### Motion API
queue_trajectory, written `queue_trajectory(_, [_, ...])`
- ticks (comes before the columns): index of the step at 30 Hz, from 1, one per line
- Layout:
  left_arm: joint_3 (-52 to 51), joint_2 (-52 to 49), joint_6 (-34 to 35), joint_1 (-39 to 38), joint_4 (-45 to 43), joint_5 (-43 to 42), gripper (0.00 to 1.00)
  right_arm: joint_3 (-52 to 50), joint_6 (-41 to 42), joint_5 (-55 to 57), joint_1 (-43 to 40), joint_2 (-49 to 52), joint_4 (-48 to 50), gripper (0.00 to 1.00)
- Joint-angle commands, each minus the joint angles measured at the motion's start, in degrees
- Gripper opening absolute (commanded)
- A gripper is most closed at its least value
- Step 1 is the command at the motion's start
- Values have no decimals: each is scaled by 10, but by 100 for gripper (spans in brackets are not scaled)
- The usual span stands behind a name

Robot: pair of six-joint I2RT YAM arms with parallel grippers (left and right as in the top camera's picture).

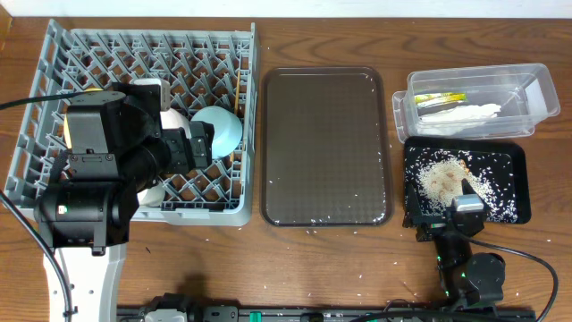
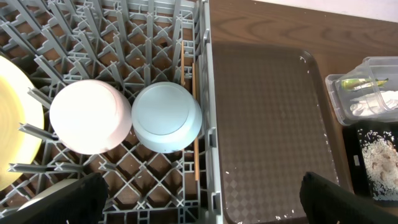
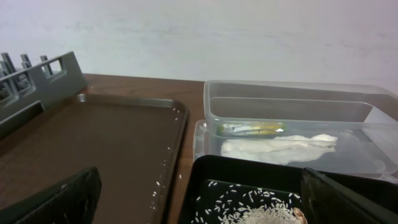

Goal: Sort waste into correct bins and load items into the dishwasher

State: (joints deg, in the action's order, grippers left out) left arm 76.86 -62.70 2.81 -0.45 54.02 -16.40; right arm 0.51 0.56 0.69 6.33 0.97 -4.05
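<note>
- Both grippers are wide open and holding nothing. The left gripper (image 2: 202, 180) hangs over the rack (image 1: 54, 54), and the right gripper (image 3: 199, 186) sits low at the near edge of the black tray (image 1: 514, 152).
- Sorting looks basically done imo. The napkin (image 3: 280, 148) and wrapper (image 3: 252, 129) are in the tub (image 1: 536, 89), and the rice (image 1: 442, 179) is piled in the black tray.
- In the rack, the white bowl (image 2: 90, 115) and blue bowl (image 2: 166, 117) sit upside down side by side. The plate (image 2: 15, 130) is to their left, and the chopsticks (image 2: 194, 143) lie along the rack wall. Can't place the cup for sure.
- What's left is probably backing out. I'd lift the left arm straight up so the fingers don't clip the pegs or nudge a bowl.
- A few stray grains (image 3: 157, 185) sit on the brown tray (image 1: 326, 143), probably too tiny to pinch.
- No brand or writing I can read. The wrapper print is too small.
</note>
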Motion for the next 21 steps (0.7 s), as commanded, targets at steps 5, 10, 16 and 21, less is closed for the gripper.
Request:
queue_trajectory(5, [6,-2,1,-1,2,-5,99,-2,-9,3,-4,-3,-2,99])
queue_trajectory(10, [6,-2,1,-1,2,-5,99,-2,-9,3,-4,-3,-2,99])
queue_trajectory(16, [0,14,-2,-1,3,8,99,-2,-9,4,-4,-3,-2,99])
queue_trajectory(21, [-29,81,-5,-1,-29,85,99,-2,-9,3,-4,-3,-2,99])
